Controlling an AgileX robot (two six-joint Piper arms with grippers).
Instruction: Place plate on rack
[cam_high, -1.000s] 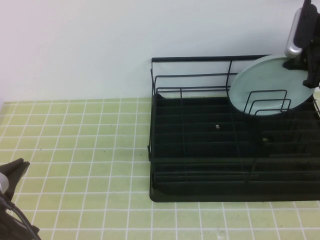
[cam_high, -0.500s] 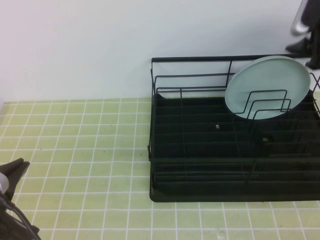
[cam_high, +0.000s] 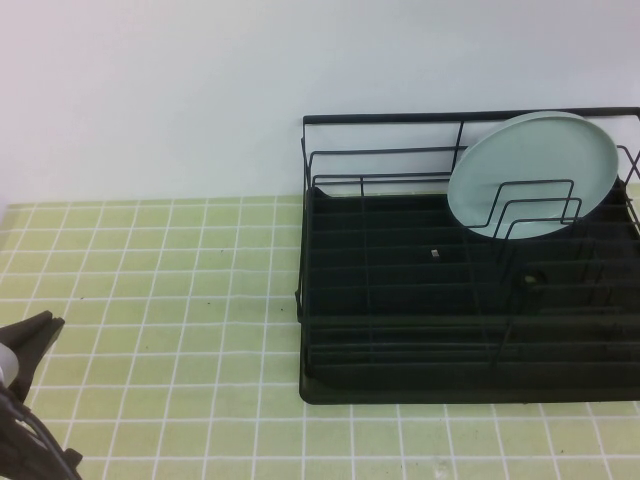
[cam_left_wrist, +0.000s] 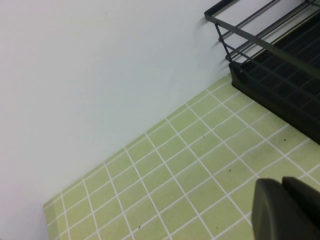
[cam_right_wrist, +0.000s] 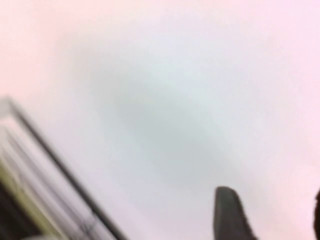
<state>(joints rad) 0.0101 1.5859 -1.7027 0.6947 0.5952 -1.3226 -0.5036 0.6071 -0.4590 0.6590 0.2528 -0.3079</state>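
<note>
Since the plate (cam_high: 530, 160) is standing in the rack (cam_high: 380, 118), you are facing only withdrawal: the right gripper (cam_right_wrist: 272, 220) is gaping empty near the wall, and the left gripper (cam_high: 25, 345) is resting closed at the table's (cam_high: 200, 300) front-left.

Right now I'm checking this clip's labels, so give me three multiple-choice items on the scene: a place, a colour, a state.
1. Where is the plate? A) standing in the rack, far right B) face down on a shelf C) held in the air
2. What colour is the rack? A) white B) black C) red
3. How is the left gripper, low over the tiled table's near left? A) open B) holding the plate C) shut
Answers: 1 A, it leans behind the wire dividers; 2 B, all its wire is black; 3 C, its fingers meet. The right gripper, up before the wall, is open and empty.
</note>
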